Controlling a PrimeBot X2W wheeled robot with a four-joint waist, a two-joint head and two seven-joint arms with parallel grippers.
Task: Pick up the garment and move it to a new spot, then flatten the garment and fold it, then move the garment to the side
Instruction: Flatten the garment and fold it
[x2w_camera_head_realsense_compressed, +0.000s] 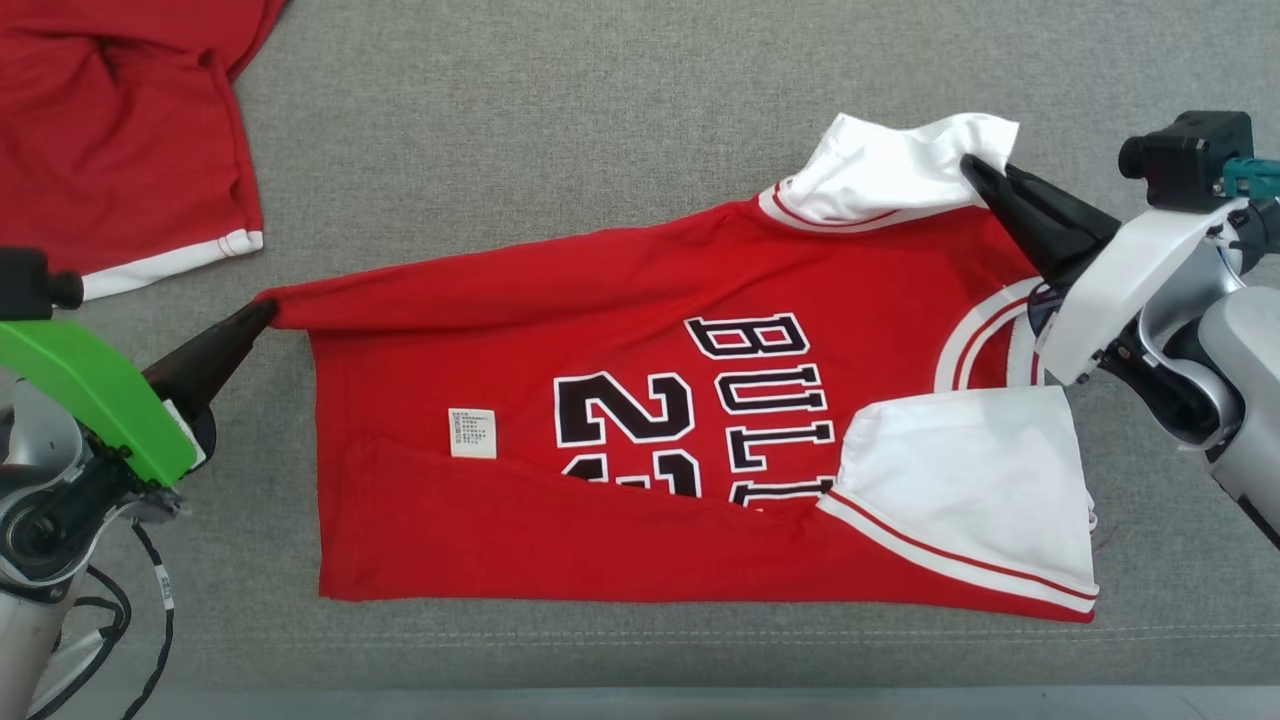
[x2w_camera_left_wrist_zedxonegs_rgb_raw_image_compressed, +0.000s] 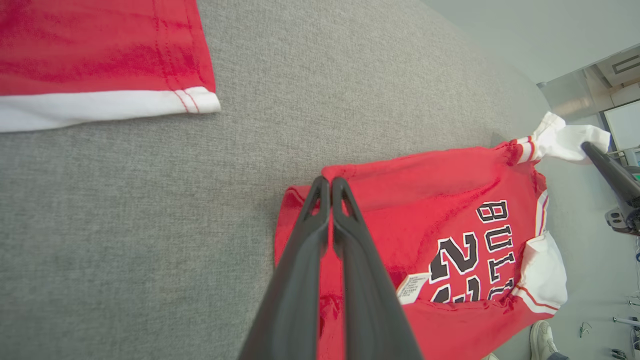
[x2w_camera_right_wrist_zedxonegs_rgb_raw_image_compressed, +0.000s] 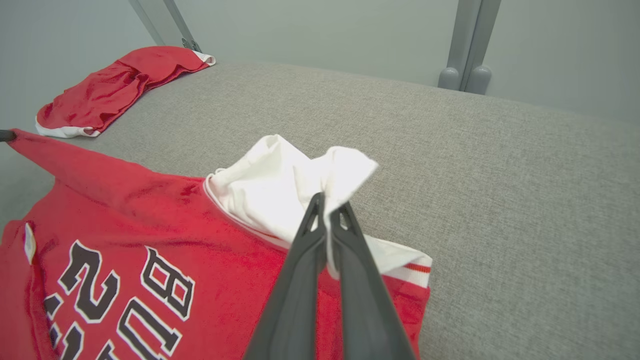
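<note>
**Two pinches, one stretched edge**

Spare red cloth (x2w_camera_head_realsense_compressed: 120, 130) lies at the far left of the grey pad (x2w_camera_head_realsense_compressed: 600, 120), close to the work. The left gripper (x2w_camera_head_realsense_compressed: 258, 315) is pressed together on the hem corner (x2w_camera_head_realsense_compressed: 285, 305) of the jersey (x2w_camera_head_realsense_compressed: 620, 290), which lies mid-pad, print up. Its near flap (x2w_camera_head_realsense_compressed: 560, 540) is folded over the lower digits, just below the label (x2w_camera_head_realsense_compressed: 472, 433). The right gripper (x2w_camera_head_realsense_compressed: 972, 168) pinches the far white sleeve (x2w_camera_head_realsense_compressed: 890, 165). Gripping both ends likely makes the far edge taut, so it can swing over as one straight fold. The near sleeve (x2w_camera_head_realsense_compressed: 960, 470) lies flat.
</note>
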